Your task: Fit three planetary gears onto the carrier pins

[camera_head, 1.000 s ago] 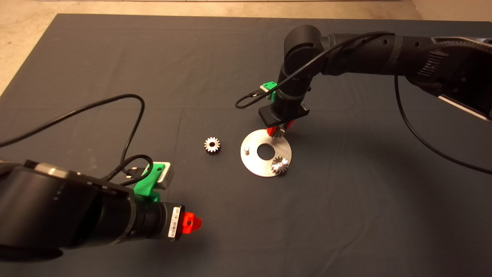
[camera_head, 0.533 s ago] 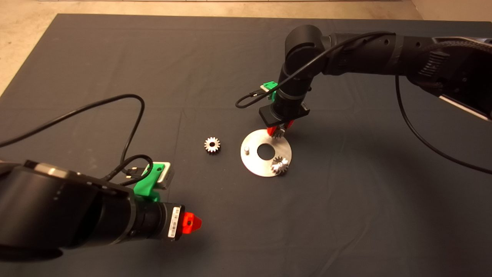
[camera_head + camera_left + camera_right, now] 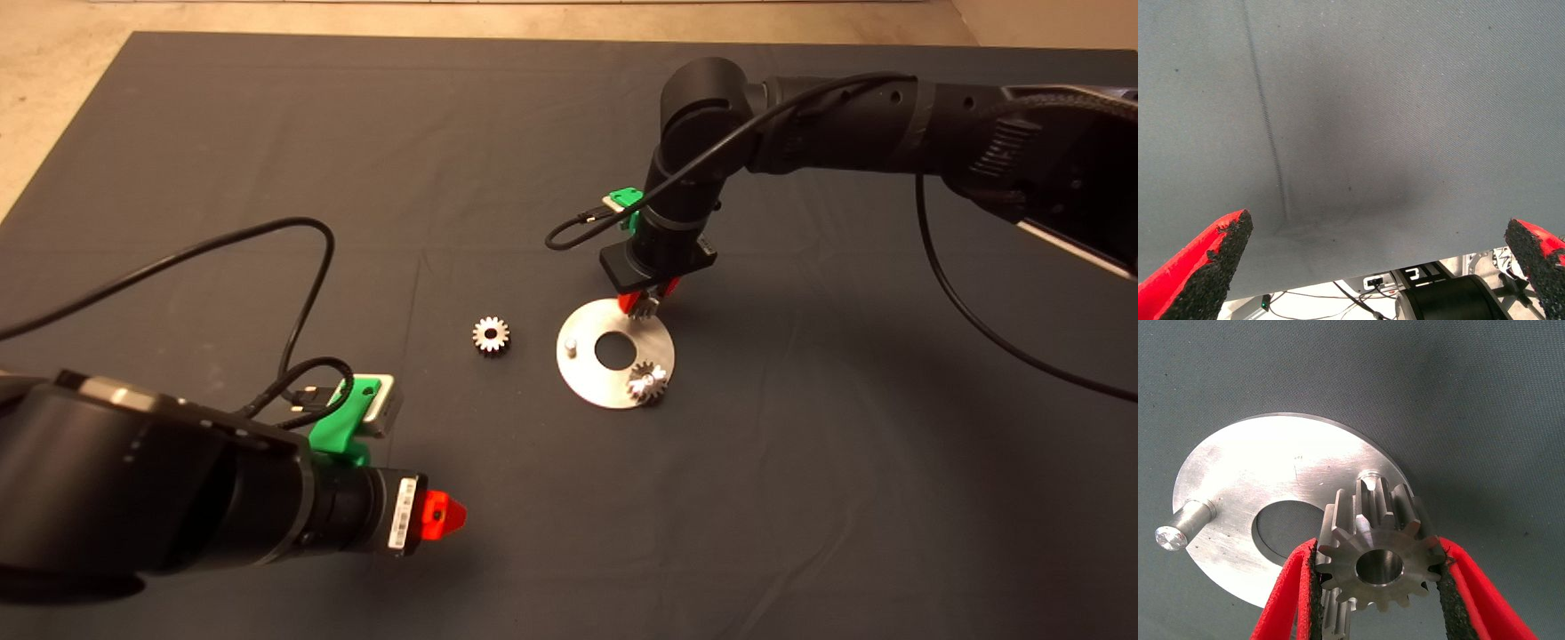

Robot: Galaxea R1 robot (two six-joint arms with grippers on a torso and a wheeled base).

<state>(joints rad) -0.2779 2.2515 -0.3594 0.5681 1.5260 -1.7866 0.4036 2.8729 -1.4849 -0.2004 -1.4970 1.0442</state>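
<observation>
Head view first: the right gripper (image 3: 646, 305) hangs over the far edge of the shiny disc (image 3: 587, 378), its red fingers clamped on a gear (image 3: 645, 308). The right wrist view gives the close look: that held gear (image 3: 1379, 552) sits squeezed between the two black pads, bore facing the camera, and the foot of a pin (image 3: 1369, 479) peeks out just beyond its teeth, so gear and pin are near but not lined up. One gear (image 3: 648, 382) already sits on the disc's near edge, apparently seated on its peg; another pin (image 3: 573, 346) stands bare on the left side, and the last gear (image 3: 491, 335) lies flat on the mat (image 3: 267, 133) just left of the disc. So this looks like gear two of three, mid-placement. The next move calls for centring the bore over the pin tip, keeping the gear level, then lowering straight. The left gripper (image 3: 442, 516) waits low at the near left, fingers spread wide apart over bare mat, holding nothing.
</observation>
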